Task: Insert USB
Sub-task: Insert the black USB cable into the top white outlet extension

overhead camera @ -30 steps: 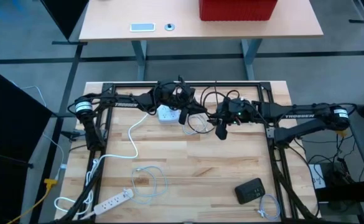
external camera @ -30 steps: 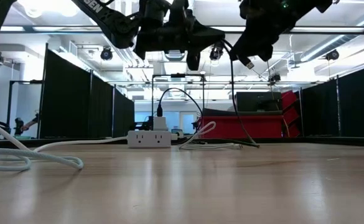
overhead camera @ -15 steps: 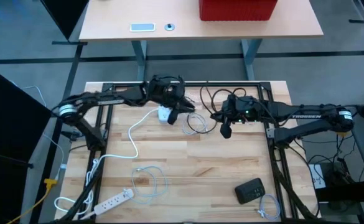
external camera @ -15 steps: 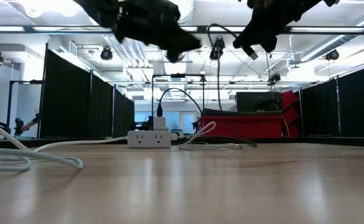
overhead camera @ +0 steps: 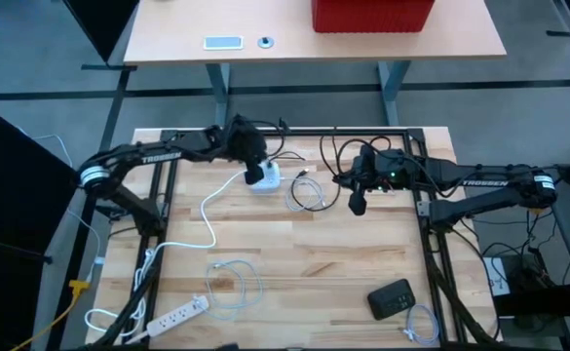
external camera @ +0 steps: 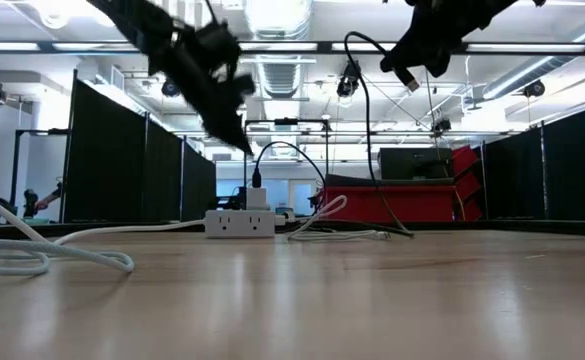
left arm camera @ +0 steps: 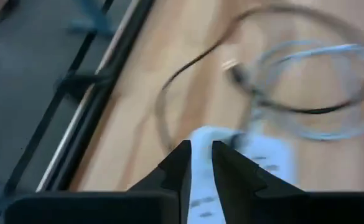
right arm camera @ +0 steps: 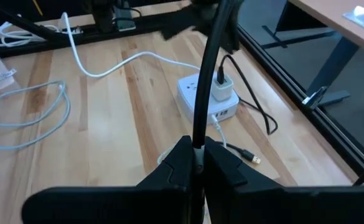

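My right gripper (overhead camera: 356, 204), right of centre in the high view, pinches the black USB cable (right arm camera: 208, 68); the white power strip (overhead camera: 264, 177) lies left, under my barely parted left gripper (overhead camera: 253, 174).

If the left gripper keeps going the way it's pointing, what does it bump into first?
Probably the white power strip. The left gripper points down at it, fingers nearly together with nothing held. Depth is hard to judge, so it could graze the white charger plugged in there first.
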